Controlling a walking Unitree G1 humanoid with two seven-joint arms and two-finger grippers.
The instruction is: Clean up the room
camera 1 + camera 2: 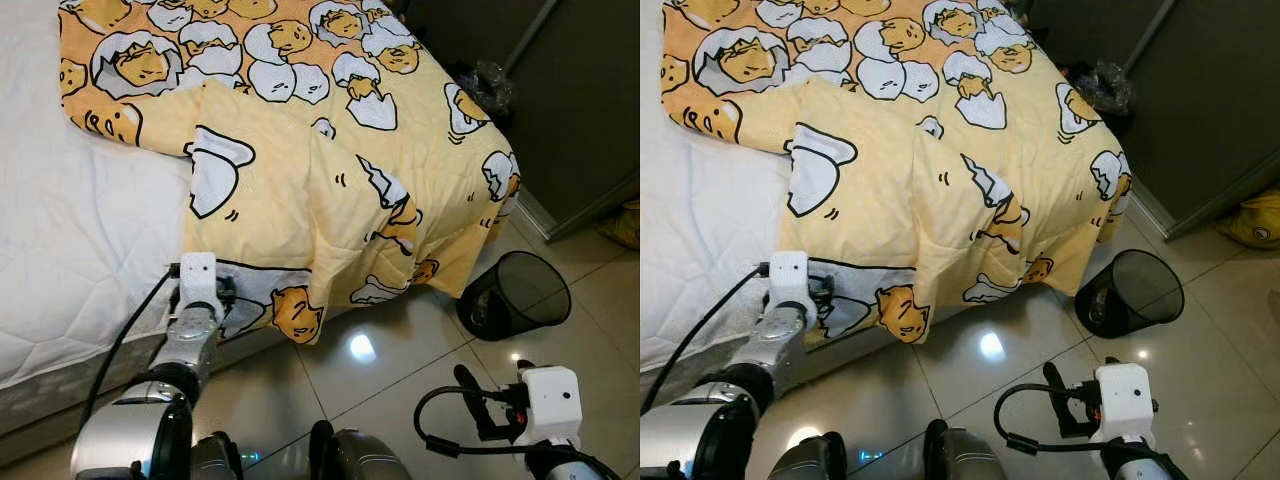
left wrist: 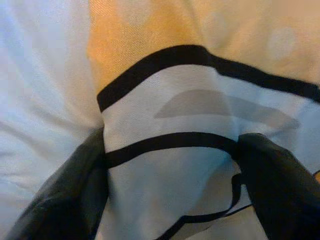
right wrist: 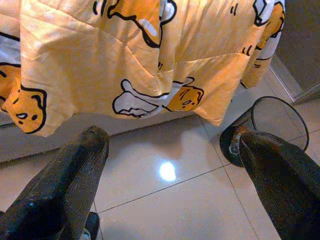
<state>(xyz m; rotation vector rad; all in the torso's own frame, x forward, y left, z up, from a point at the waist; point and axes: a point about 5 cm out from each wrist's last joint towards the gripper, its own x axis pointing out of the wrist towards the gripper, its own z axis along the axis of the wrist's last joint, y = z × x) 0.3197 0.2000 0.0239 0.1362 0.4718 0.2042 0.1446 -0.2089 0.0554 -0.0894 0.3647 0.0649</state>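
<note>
Nearest the robot, the right claw [image 3: 170, 165] hangs low over the glossy tiled floor [image 1: 400, 370], its two black fingers [image 3: 70, 180] spread wide with nothing between them — through the gap shows the tile and a bright spot of reflected light. Just ahead and to its right, a black mesh wastebasket [image 1: 515, 293] lies tipped on its side on the floor, its open mouth turned up and to the right, close beside the hanging corner of the blanket.

On the left, the left claw [image 2: 170, 165] reaches up to the edge of the bed [image 1: 70, 330] and is open over the lower edge of the yellow blanket [image 1: 330, 190]; in the left wrist view the cloth — a white patch with black outlines — fills the space between both fingers.

The blanket, printed with cartoon eggs, lies rumpled across the right part of the bed, one fold turned back over itself, and drapes over the bed's side and corner toward the floor. To its left the white quilted mattress [image 1: 70, 220] is bare. Farther off, a crumpled dark plastic bag [image 1: 485, 85] sits by a dark cabinet [image 1: 580, 100], and something yellow [image 1: 1255, 222] lies on the floor at the far right.
</note>
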